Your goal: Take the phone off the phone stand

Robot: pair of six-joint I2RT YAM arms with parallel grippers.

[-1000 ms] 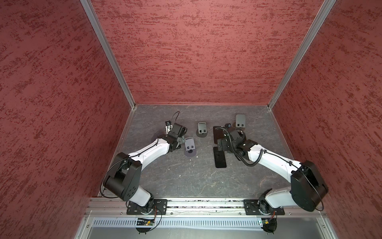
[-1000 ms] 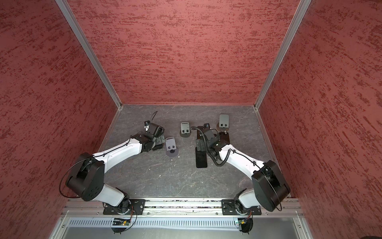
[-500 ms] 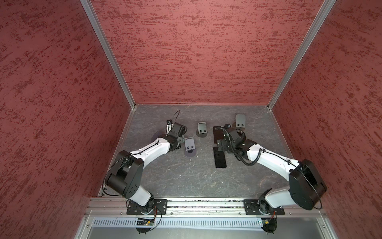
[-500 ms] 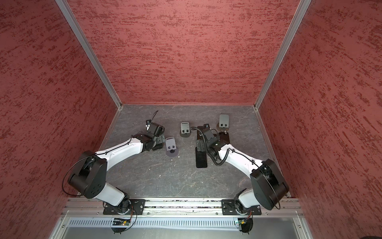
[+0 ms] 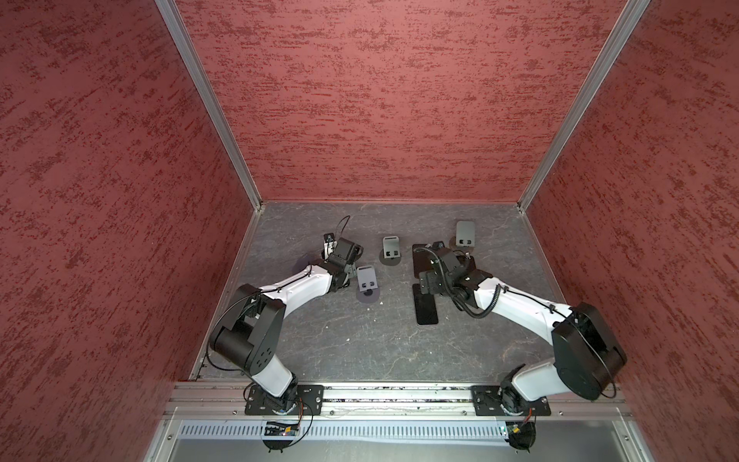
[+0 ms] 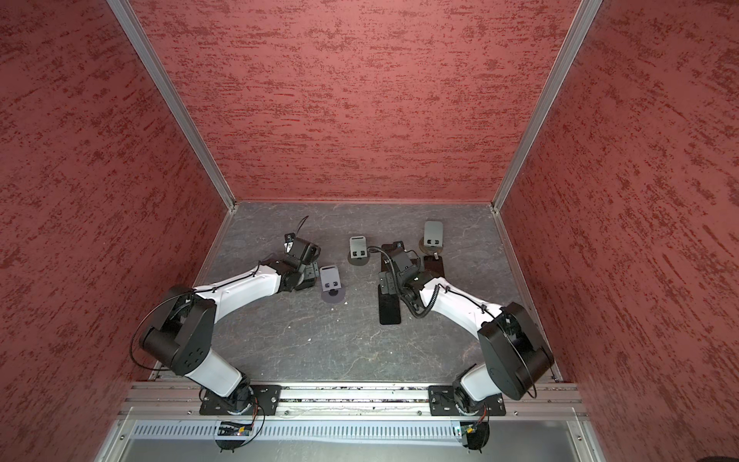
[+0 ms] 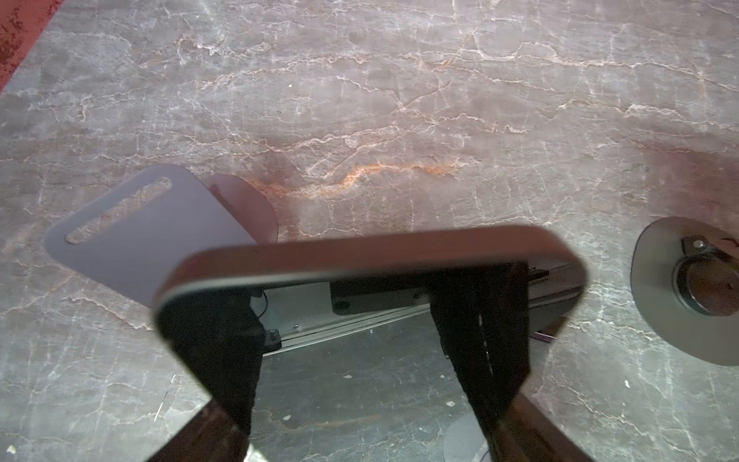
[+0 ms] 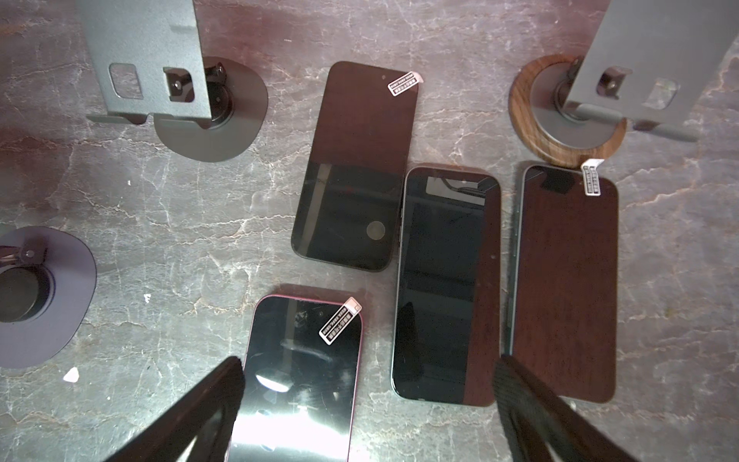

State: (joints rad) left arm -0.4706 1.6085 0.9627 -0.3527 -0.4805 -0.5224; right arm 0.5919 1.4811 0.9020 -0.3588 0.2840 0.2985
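As seen in a top view, sets the left gripper (image 5: 347,277) low beside a spare stand (image 5: 367,279); leaves open floor (image 5: 360,340) toward the rail (image 5: 400,394). At the left wrist, straddles the phone (image 7: 372,256), jaws apart across its width, cannot tell contact; seems still leaned on the stand (image 7: 140,240). At the right wrist, parks the right gripper (image 8: 370,362) wide, empty, aside over flat phones (image 8: 356,168).

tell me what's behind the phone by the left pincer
A grey slotted stand plate sticks out beyond the phone, a rounded purplish piece behind it. The rest of the plate and whatever props the phone are covered by the phone.
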